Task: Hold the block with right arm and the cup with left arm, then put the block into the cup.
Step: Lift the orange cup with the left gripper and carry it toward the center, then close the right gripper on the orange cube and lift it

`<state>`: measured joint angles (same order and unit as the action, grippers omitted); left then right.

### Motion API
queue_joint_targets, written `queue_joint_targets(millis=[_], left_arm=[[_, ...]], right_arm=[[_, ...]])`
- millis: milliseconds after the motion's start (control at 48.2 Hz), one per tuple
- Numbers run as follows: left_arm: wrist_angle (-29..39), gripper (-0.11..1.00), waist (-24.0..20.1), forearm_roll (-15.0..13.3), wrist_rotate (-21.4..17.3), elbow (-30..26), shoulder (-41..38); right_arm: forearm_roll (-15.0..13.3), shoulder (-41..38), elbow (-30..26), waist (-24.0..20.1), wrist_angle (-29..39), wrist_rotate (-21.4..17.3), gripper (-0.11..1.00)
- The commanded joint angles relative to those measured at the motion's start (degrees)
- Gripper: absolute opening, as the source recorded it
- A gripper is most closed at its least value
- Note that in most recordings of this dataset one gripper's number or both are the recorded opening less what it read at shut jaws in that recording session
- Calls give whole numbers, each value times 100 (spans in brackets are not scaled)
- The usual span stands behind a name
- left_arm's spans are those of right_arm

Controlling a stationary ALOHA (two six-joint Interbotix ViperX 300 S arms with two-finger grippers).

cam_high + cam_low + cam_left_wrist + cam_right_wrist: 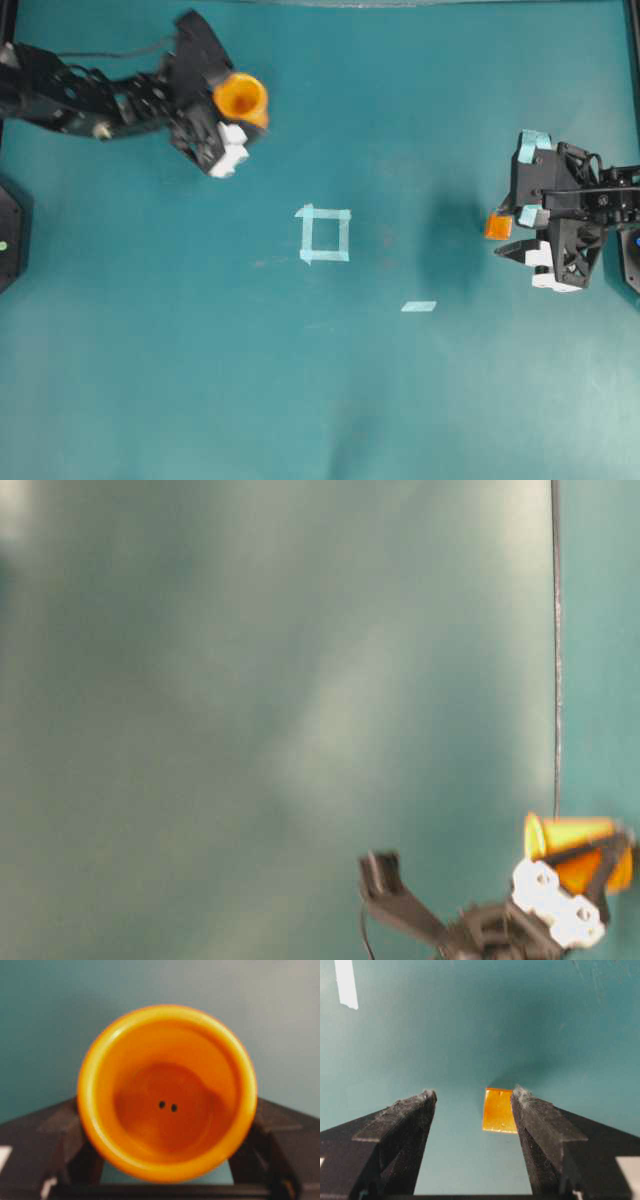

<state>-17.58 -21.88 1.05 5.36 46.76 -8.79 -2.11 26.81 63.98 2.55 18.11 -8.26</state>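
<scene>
The left arm (90, 95) reaches in from the upper left, its end effector (235, 105) spread wide with a finger on each side of the cup (241, 96). The right arm (590, 205) sits at the right edge, its end effector (472, 1105) gaping, the block (500, 1110) beside one finger.

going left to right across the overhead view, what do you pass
left arm → cup → square tape outline → loose tape strip → block → right arm

Teal tabletop (200, 380) with pale tape square (325, 234), stray strip (419, 306), perhaps tape.
</scene>
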Motion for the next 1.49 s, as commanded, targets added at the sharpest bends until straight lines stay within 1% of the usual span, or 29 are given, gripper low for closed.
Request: queue_joint_targets(millis=[0,125,249,415,602,706,872,1059,1142,1225,1266,1308,1474], left_arm=[[9,63,387,-9,-9,-352,9],[255,63,773,0,-18,-773,-141],[791,63,1072,0,-18,-1230,-316],[1441,63,1371,0,-35,-1740,-519],[1890,63,1635,0,-35,-2171,-694],[1986,63,1731,0,-35,-2303,-747],[1995,63,1775,0,-35,-2320,-756],[1969,63,1775,0,-35,-2329,-756],[1969,63,1775,0,-35,-2320,-756],[1960,63,1775,0,-26,-2320,-747],[1960,63,1775,0,-26,-2312,-756],[1960,63,1784,0,-26,-2303,-756],[1951,63,1819,0,-26,-2320,-756]], right_arm=[[-9,0,-132,62,-44,-9,63],[-35,-62,-97,246,-44,-9,63],[-62,-167,-53,404,-53,-9,63],[-9,-413,-35,413,-176,-44,63],[18,-633,0,413,-378,-193,63],[26,-677,88,413,-492,-290,63],[44,-677,202,413,-536,-466,63],[35,-686,229,413,-668,-475,62],[26,-686,229,413,-747,-475,58],[18,-686,237,413,-773,-483,50],[18,-686,237,413,-773,-475,43],[18,-686,237,413,-773,-475,40],[18,-668,167,413,-923,-448,40]])
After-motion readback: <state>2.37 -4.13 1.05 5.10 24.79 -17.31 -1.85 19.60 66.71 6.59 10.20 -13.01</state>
